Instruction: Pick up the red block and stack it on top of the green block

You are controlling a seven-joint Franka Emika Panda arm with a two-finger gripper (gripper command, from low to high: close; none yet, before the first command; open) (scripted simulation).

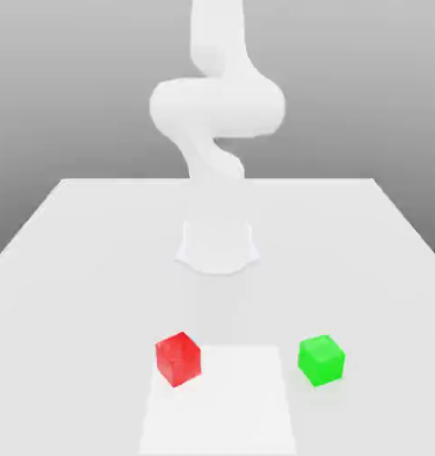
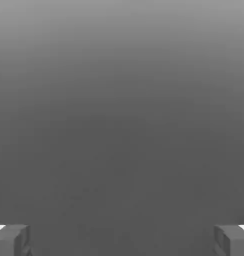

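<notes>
**Colleague:** What colours do you have on screen?

**Me:** I see a bright, glossy red block, slightly see-through, with no pattern on it. The green block is the same sort of finish, a vivid plain green.

**Colleague:** And the surface under them?

**Me:** The table is a pale, flat off-white, with a brighter white rectangular patch between the two blocks. The arm I'm driving is plain white too, against a grey backdrop.

**Colleague:** Hand view?

**Me:** I get a smooth grey gradient, lighter to darker. The fingertips are mid-grey with white edges.
</notes>
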